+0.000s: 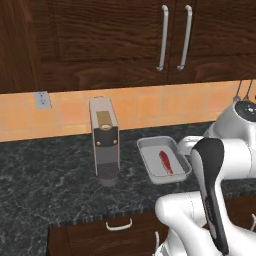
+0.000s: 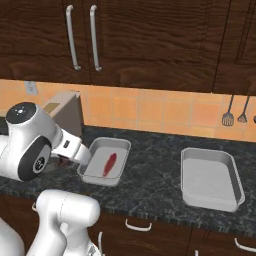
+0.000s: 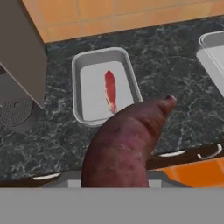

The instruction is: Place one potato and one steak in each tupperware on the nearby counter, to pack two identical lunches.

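Note:
A purple-brown potato fills the near part of the hand view. My gripper is shut on it and its fingertips are hidden behind it. The potato hangs above the counter's front edge, just in front of the left tupperware. That tray holds a thin red steak. A second tupperware sits to the right with nothing in it.
A grey coffee machine stands just left of the steak tray. Behind is an orange tiled wall with dark wood cabinets above it. Utensils hang at the far right. Drawers with silver handles sit below the counter.

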